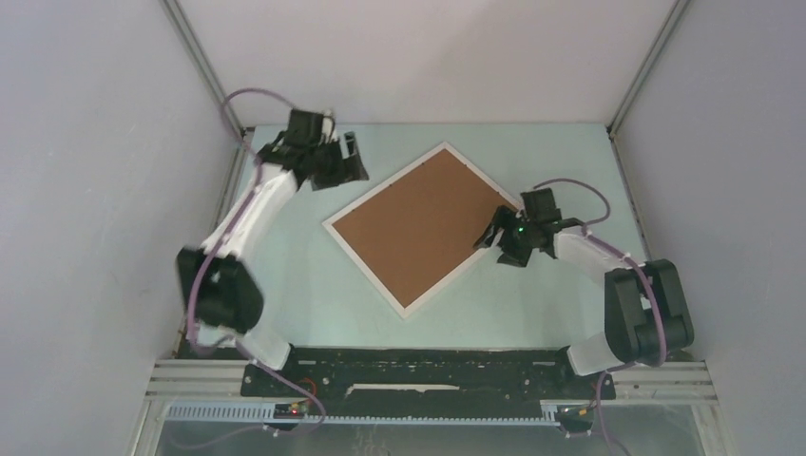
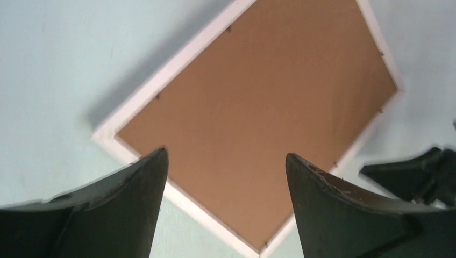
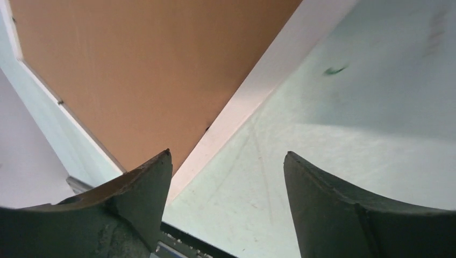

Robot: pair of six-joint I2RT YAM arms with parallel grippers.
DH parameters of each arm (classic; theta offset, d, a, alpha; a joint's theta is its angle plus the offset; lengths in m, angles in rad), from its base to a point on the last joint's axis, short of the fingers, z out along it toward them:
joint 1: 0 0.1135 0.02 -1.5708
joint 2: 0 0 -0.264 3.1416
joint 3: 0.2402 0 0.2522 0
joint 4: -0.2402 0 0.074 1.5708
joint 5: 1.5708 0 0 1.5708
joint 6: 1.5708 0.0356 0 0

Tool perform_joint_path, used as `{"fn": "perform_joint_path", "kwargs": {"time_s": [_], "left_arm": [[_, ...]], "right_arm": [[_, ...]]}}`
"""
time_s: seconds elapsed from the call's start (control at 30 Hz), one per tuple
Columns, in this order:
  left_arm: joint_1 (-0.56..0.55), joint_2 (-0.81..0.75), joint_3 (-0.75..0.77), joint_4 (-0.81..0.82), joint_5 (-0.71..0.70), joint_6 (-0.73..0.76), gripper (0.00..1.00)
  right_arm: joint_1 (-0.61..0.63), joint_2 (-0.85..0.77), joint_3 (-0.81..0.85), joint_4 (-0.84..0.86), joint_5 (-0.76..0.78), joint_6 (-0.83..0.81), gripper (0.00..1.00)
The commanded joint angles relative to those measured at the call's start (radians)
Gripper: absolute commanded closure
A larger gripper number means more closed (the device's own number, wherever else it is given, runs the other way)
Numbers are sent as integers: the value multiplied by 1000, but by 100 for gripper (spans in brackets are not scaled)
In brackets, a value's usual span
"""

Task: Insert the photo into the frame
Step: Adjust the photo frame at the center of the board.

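The frame (image 1: 368,270) lay flat mid-table (image 1: 304,299), turned like a diamond, with bare pale-green surface open beyond all four edges. Its narrow white moulded rim enclosed a smooth, matte brown backing board (image 1: 423,228). Whether the photo lay beneath the board could not be told. The left gripper (image 2: 226,156) hung off the frame's far-left side, fingers spread wide and holding nothing. The right gripper (image 3: 227,155) stood at the frame's right corner with its jaws also wide and empty, one finger over the rim and the other over the scuffed table. Both wrist views cut off parts of the frame.
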Motion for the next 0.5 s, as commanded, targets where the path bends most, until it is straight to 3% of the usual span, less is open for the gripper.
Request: {"fn": "perform_joint_path", "kwargs": {"time_s": [0.0,0.13,0.23,0.3,0.37,0.47], "left_arm": [[55,-336,-466,154,87,-179,13],[56,-575,-831,292,72,-370,6],[48,-658,-1011,411,94,-476,0],[45,-653,-1072,465,116,-511,0],[36,-619,-1082,488,102,-519,0],[18,-541,-1094,573,96,-521,0]], "right_arm": [[-107,-38,103,-15,51,-146,15],[-177,42,252,1,198,-215,10],[-242,209,398,38,106,-229,9],[-247,363,559,-31,-25,-254,9],[-247,488,721,-148,-17,-284,9],[-238,579,830,-192,-4,-330,10]]}}
